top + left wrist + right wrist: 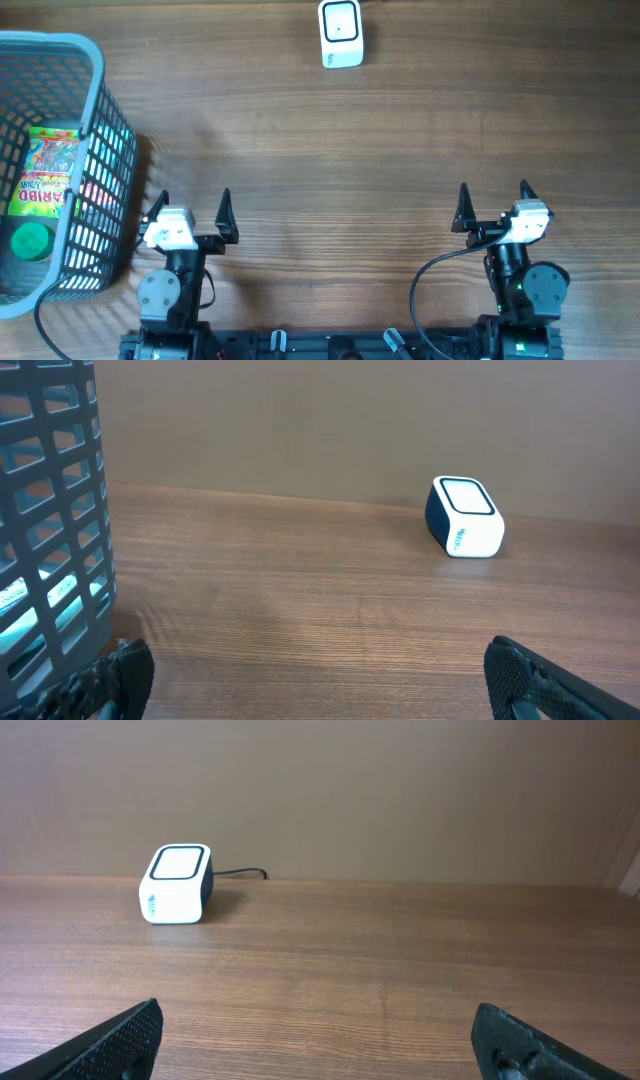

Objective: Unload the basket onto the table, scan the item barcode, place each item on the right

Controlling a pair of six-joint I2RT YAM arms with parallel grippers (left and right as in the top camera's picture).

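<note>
1. Overhead view: the left fingers (225,207) are spread wide, hold nothing and touch nothing. They hang over the table (330,150) just right of the basket (98,120).
2. The right fingers (463,203) are spread just as wide and are empty, over the near right part of the table, well apart from everything else.
3. The candy bag (44,172), a colourful Haribo pack, lies flat inside the grey basket at the table's left edge. A round green thing (29,241) sits just beside its near end. No barcode can be made out.
4. The scanner (341,34), a small white box with a dark-framed window on top, sits at the far edge of the table, well apart from both arms and the basket.
5. Left wrist view: the dark fingertips (112,678) show only in the lower corners, with bare wood between them. The basket wall stands at the left and the scanner lies ahead to the right.
6. Right wrist view: the fingertips (125,1035) sit in the lower corners, and the scanner lies ahead to the left.
</note>
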